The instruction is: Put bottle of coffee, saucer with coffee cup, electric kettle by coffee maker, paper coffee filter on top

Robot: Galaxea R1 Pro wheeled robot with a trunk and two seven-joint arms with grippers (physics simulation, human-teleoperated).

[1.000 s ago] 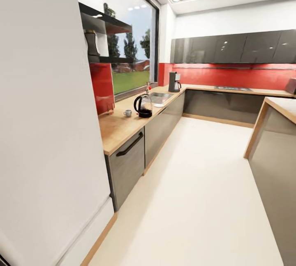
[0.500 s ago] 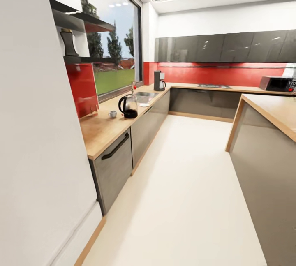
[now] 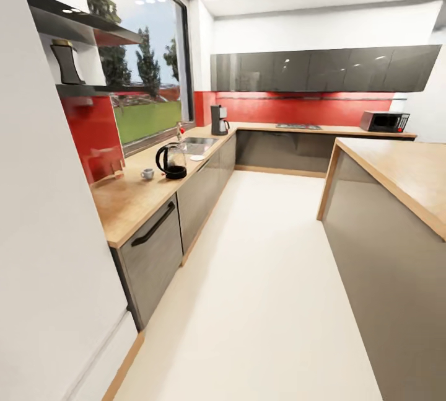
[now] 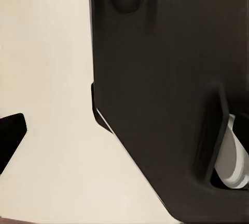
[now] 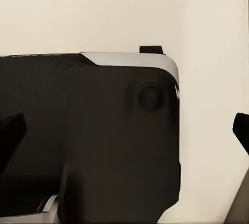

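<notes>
The countertop [image 3: 133, 199] ran lengthwise away toward the far red wall. On it, the coffee maker [image 3: 218, 120] stood upright at the far corner, past the sink [image 3: 197, 141]. The dark glass electric kettle [image 3: 171, 162] sat nearer, handle facing the tiny white coffee cup [image 3: 147, 173] beside it. Couldn't tell the fingers' spread on either gripper.
</notes>
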